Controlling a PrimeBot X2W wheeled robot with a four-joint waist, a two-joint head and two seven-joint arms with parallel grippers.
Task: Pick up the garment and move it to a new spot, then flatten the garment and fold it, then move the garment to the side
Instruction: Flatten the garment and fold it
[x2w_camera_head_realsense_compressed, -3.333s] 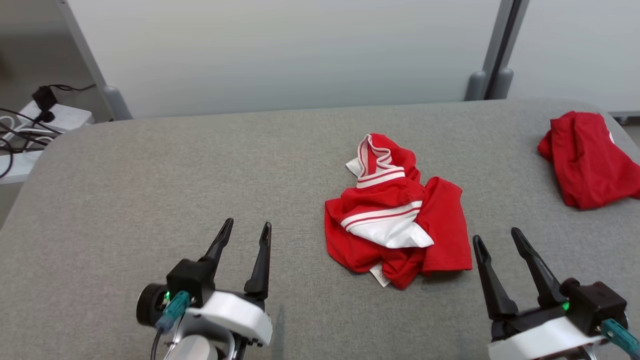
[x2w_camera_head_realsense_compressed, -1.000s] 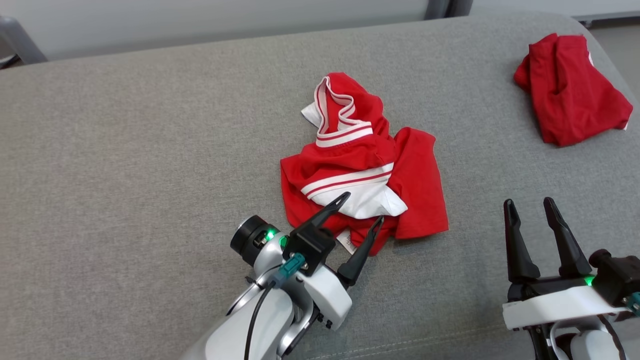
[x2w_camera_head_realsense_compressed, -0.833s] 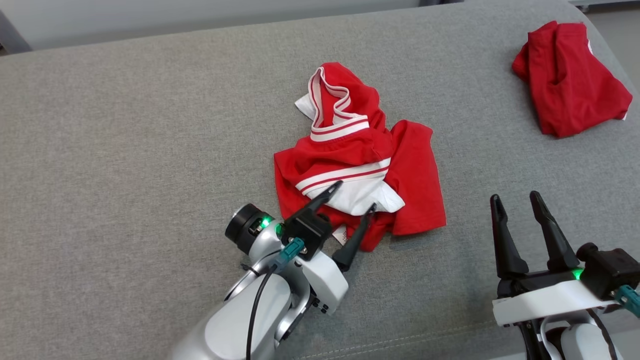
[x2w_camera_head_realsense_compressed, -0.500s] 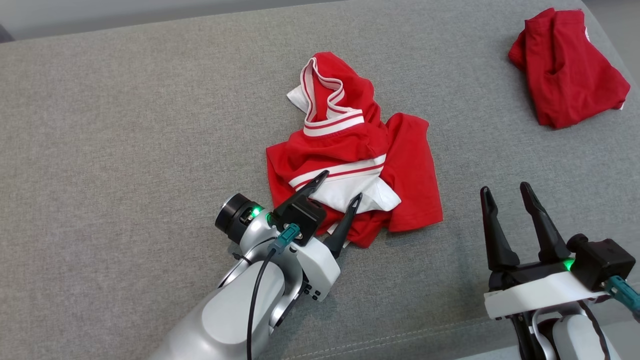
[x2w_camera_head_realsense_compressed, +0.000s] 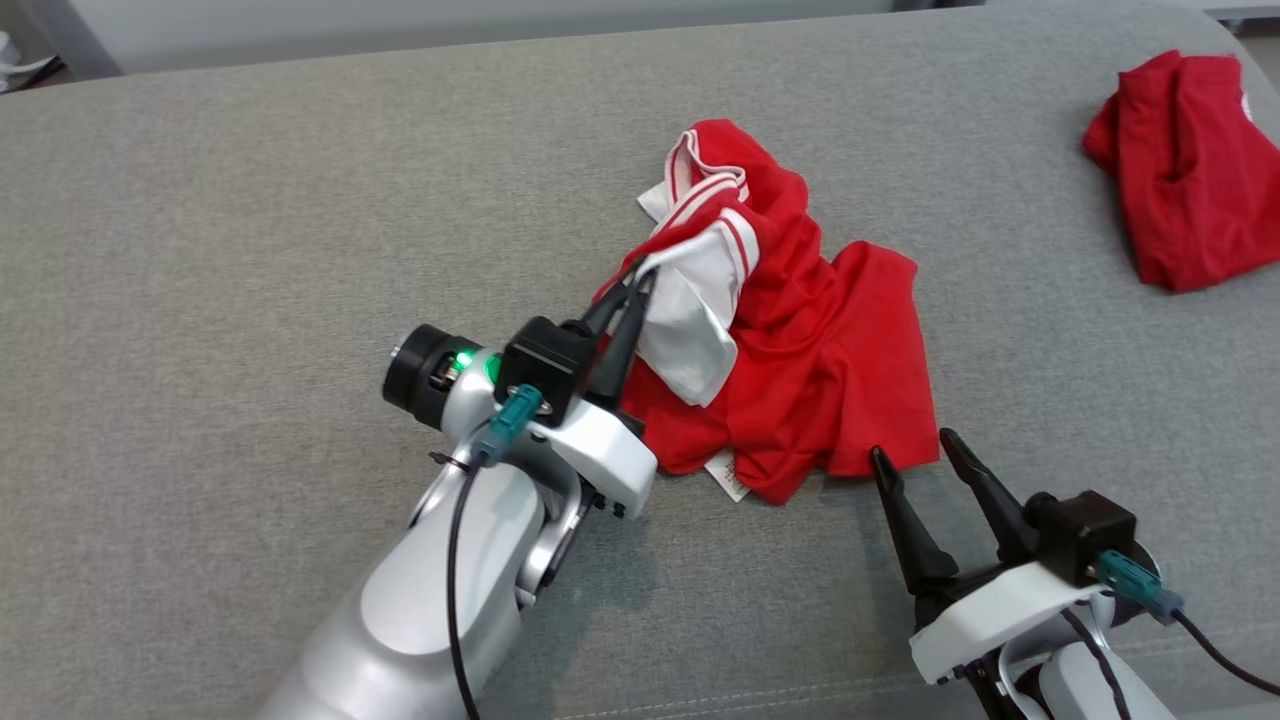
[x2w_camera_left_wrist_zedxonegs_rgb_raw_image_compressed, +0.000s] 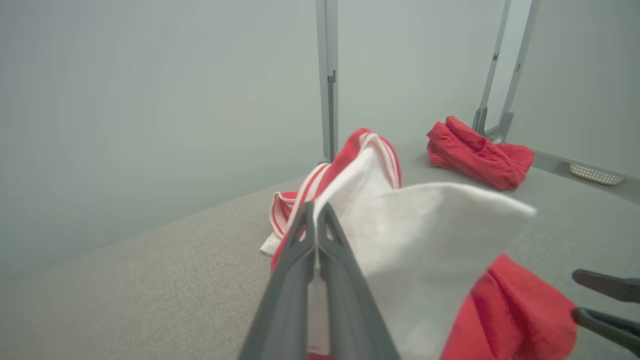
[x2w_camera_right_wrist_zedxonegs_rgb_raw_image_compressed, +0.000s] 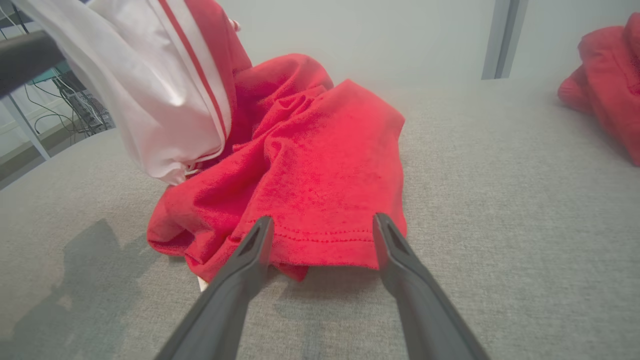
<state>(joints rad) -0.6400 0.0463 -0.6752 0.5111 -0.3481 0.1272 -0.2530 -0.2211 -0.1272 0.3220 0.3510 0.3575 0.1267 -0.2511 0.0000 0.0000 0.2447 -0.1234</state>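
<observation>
The left gripper (x2w_camera_head_realsense_compressed: 645, 272), just left of centre in the head view, is now pinched shut on the garment (x2w_camera_head_realsense_compressed: 830, 340). Half a second ago its fingers stood apart over the heap's near edge. They have since closed on a fold of the white striped panel (x2w_camera_head_realsense_compressed: 700, 300) and drawn it up, so the panel hangs from the fingertips while the red body trails on the grey counter (x2w_camera_head_realsense_compressed: 250, 250). In the left wrist view, white cloth (x2w_camera_left_wrist_zedxonegs_rgb_raw_image_compressed: 425, 240) drapes away to the right of the closed left gripper (x2w_camera_left_wrist_zedxonegs_rgb_raw_image_compressed: 316, 209).

The right gripper (x2w_camera_head_realsense_compressed: 912, 446), at the lower right, has come in closer, fingers spread wide and holding nothing. In its wrist view the right gripper (x2w_camera_right_wrist_zedxonegs_rgb_raw_image_compressed: 322, 222) brackets the red hem (x2w_camera_right_wrist_zedxonegs_rgb_raw_image_compressed: 320, 235), though it is hard to tell if a tip touches the cloth.

The pick-up looks under way. The carry to a new spot comes next, and the single pinch may let the bulk drag. A second red garment (x2w_camera_head_realsense_compressed: 1190, 170) lies apart at the upper right.
</observation>
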